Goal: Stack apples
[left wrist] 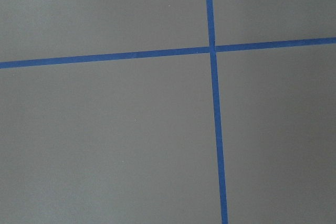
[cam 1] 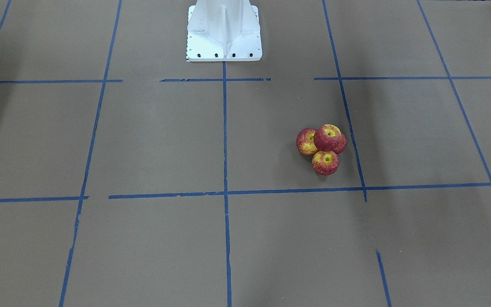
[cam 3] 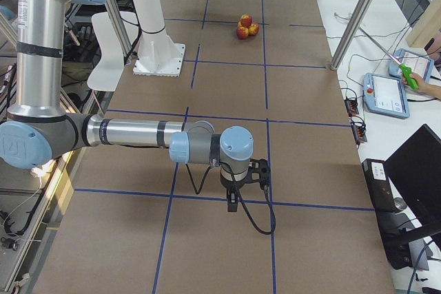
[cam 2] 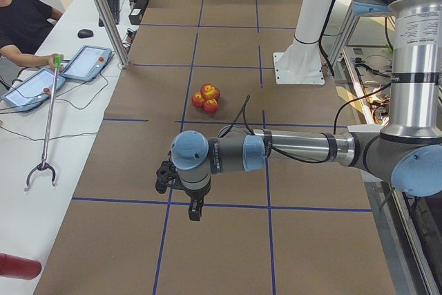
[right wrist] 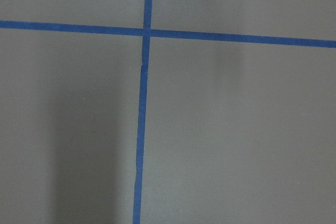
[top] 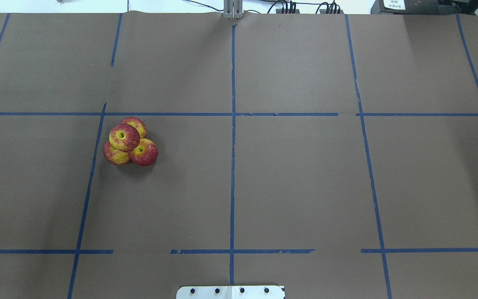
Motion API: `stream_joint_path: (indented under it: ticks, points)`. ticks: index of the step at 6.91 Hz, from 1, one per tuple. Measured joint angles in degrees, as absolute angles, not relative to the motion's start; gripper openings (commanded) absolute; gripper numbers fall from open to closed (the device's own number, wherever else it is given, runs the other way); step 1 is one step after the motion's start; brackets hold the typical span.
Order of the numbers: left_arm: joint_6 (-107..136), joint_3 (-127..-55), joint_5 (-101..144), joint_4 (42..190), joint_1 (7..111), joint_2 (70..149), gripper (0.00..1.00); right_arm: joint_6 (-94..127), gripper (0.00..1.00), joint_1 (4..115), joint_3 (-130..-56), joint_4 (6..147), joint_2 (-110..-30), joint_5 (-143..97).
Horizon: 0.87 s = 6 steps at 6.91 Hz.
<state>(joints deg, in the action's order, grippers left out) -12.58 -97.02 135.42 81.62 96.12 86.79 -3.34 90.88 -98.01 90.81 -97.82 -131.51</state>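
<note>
In the front-facing view you see the apples (cam 1: pixel 323 149) bunched in one tight pile on the brown table (cam 1: pixel 143 140). They lie in the grid square to the right of the centre tape line (cam 1: pixel 225 136), just beside the next blue line over. The lower ones touch one another, and the top apple (cam 1: pixel 328 137) rests on them with its stem dimple up. The white base (cam 1: pixel 224 38) stands at the top edge, well apart from the pile.

In the overhead view you find the same pile on the left half of the table, near the blue line on its left. The top apple sits over the middle of the three below it.

From the table's left end, you see the left arm (cam 2: pixel 290 150) stretched out above the table in the foreground. Its left gripper (cam 2: pixel 195 212) points down over a blue line, well apart from the apples farther along. You cannot tell from here how its fingers stand.

From the right end, the right arm (cam 3: pixel 138 132) reaches out the same way. Its right gripper (cam 3: pixel 233 202) points down near a tape line, and the apples lie far off near the top, beyond the base. Here too you cannot tell how the fingers stand.

Each wrist view gives you only brown table and a crossing of two blue lines
</note>
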Motion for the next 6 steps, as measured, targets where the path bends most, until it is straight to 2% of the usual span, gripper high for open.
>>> stream_joint_path:
  ticks: [6]
  points:
    - [-12.57, -99.6, 135.99, 81.96, 96.15, 85.03, 1.0, -3.34, 1.0, 90.88, -98.0, 90.81, -97.82, -131.49]
